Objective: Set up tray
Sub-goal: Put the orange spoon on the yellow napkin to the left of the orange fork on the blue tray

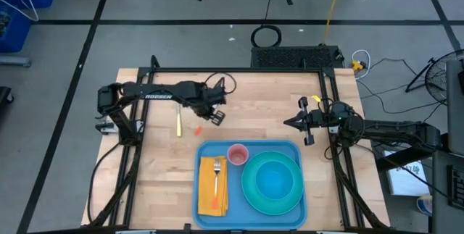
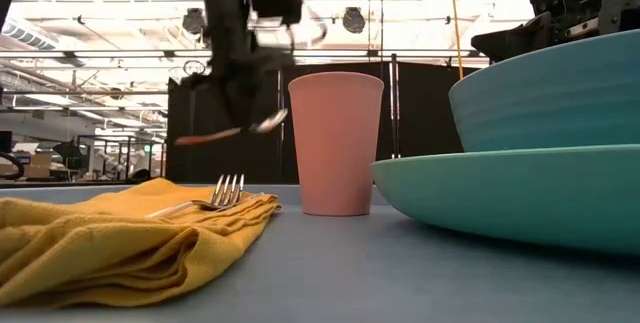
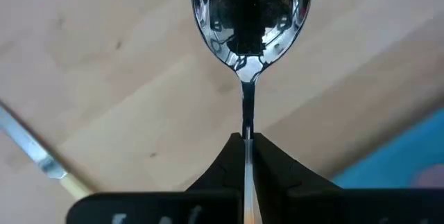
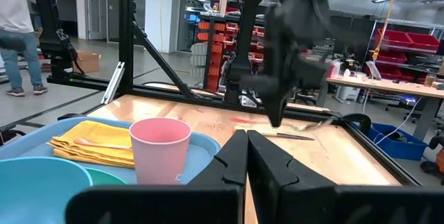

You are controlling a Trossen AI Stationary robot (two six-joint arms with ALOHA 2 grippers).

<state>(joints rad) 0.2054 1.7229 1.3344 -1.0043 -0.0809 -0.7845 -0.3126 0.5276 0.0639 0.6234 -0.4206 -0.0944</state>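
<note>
While overhead hides it, the left wrist view shows left fingers [image 3: 248, 156] clamping a spoon [image 3: 251, 23]; right fingers [image 4: 247, 156] together.

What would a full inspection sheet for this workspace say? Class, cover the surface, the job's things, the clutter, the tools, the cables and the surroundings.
Surface: pale wooden table inside a black frame.
Job's things: blue tray at the table's near edge, holding a yellow napkin with a fork on it, a pink cup, and a teal bowl on a teal plate.
Clutter: knife lying on the wood beside the left arm.
Tools: left tool shut on a spoon, held above the wood beside the tray; right tool shut, empty, waiting beside the tray.
Cables: coiled cable on the floor beyond the table.
Surroundings: workshop shelving; a person standing far off.
</note>
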